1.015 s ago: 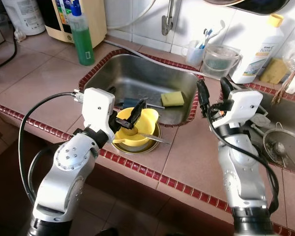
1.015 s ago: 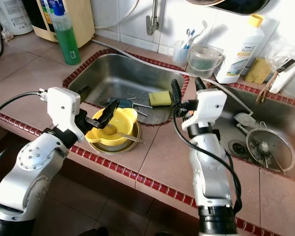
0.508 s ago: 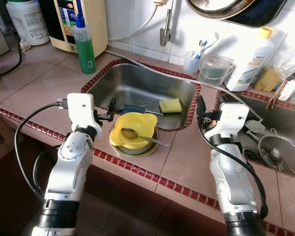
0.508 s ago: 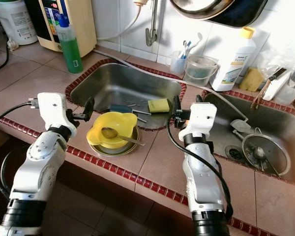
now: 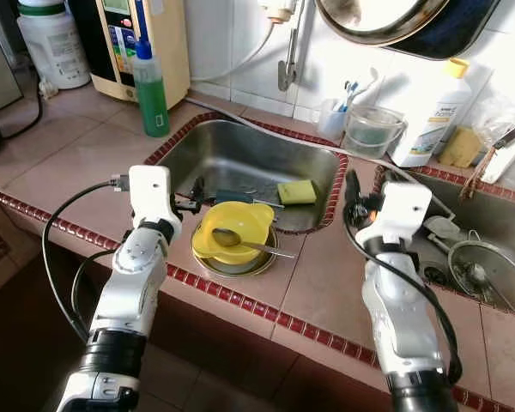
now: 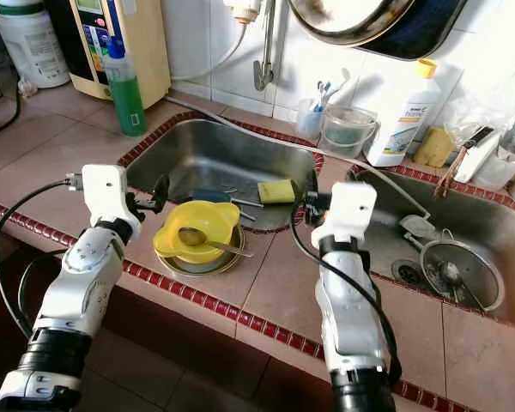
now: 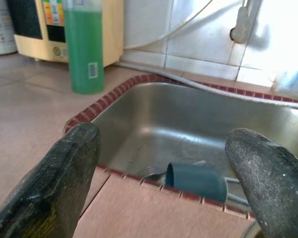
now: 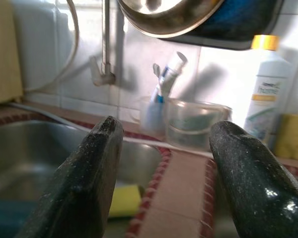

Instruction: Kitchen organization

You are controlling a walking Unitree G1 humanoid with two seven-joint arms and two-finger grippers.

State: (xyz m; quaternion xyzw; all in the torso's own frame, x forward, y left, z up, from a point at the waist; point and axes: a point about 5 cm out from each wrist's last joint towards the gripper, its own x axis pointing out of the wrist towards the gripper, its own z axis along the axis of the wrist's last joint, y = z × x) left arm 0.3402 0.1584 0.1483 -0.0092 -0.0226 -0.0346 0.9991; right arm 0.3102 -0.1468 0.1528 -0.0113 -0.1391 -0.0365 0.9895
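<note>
In the left eye view, a yellow bowl (image 5: 231, 230) sits in a metal dish (image 5: 237, 258) on the tiled desk (image 5: 77, 163), at the front edge of the steel sink (image 5: 240, 154). A spoon (image 5: 240, 242) rests in the bowl with its handle over the rim toward the right. The left gripper (image 5: 195, 196) hangs just beside the bowl's left side, not touching it. Inside the sink lie a yellow sponge (image 5: 297, 191) and a dark blue cup (image 5: 234, 196) on its side. The right gripper (image 5: 354, 190) is raised over the strip of desk between the two basins.

In the right eye view, a green bottle (image 6: 124, 81) stands on the desk behind the sink's left corner, and a white bottle (image 6: 397, 116) stands near a clear cup (image 6: 348, 130) by the wall. A strainer (image 6: 456, 272) lies in the right basin.

The left wrist view shows that gripper's fingers (image 7: 54, 188) spread wide, with the blue cup and a fork (image 7: 150, 172) lying in the sink beyond them.

The right wrist view shows its fingers (image 8: 84, 183) also spread, empty, facing the tap (image 8: 105, 49) and the toothbrush holder (image 8: 154, 116).
</note>
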